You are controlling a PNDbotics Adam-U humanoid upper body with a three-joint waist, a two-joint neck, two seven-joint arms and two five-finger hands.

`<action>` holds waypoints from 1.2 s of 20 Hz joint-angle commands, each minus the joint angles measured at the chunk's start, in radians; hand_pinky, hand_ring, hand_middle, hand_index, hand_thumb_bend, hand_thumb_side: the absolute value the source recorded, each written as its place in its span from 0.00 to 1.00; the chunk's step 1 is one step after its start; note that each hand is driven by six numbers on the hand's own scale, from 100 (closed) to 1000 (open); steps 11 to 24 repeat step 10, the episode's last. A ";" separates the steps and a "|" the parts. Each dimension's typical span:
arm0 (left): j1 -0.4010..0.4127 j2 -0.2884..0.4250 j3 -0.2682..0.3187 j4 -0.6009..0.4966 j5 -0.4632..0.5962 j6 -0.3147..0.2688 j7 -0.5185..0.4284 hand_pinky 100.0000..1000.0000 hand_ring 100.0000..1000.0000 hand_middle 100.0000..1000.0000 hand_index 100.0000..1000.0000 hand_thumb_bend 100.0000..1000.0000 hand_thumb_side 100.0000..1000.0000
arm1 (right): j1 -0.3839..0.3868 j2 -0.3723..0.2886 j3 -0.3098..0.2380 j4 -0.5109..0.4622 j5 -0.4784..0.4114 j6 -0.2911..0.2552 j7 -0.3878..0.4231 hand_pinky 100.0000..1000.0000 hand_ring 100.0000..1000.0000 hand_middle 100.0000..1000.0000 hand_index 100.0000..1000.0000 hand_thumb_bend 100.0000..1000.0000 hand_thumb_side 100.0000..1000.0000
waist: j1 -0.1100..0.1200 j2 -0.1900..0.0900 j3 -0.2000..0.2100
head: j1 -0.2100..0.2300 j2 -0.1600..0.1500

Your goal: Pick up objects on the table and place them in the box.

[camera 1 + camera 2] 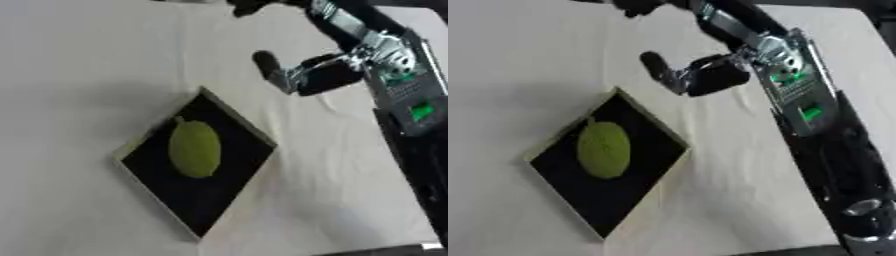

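— Nearest to the camera, what do you see?

— Black and long, the right arm (833,165) runs along the right edge of the frame. It has smooth dark covers, silver joints and a panel with small green lights.

— And in the middle?

— One box (140,145), flat and square, with pale thin walls and a black inside. It lies turned like a diamond, a little left of the centre. One green fruit (194,148) lies inside it, oval, with a dull skin and a short stem.

— Where is the hand?

— Further up, right of centre, the right hand (702,75) stays above the table, apart from the box. One dark finger points to the left; if the others are curled or straight, I cannot tell.

— And the surface?

— One table (79,60) under a pale cream cloth, with soft folds. Of the room, only dark strips show at the upper and lower edges.
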 commanded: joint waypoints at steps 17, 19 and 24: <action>-0.002 0.022 0.017 -0.019 -0.007 -0.005 0.020 0.45 0.56 0.56 0.62 0.00 0.41 | 0.136 -0.094 -0.202 -0.126 -0.263 0.030 -0.327 0.72 0.75 0.76 0.86 0.00 0.12 | 0.023 -0.016 -0.012 | 0.035 -0.029; -0.002 0.022 0.017 -0.019 -0.007 -0.005 0.020 0.45 0.56 0.56 0.62 0.00 0.41 | 0.136 -0.094 -0.202 -0.126 -0.263 0.030 -0.327 0.72 0.75 0.76 0.86 0.00 0.12 | 0.023 -0.016 -0.012 | 0.035 -0.029; -0.002 0.022 0.017 -0.019 -0.007 -0.005 0.020 0.45 0.56 0.56 0.62 0.00 0.41 | 0.136 -0.094 -0.202 -0.126 -0.263 0.030 -0.327 0.72 0.75 0.76 0.86 0.00 0.12 | 0.023 -0.016 -0.012 | 0.035 -0.029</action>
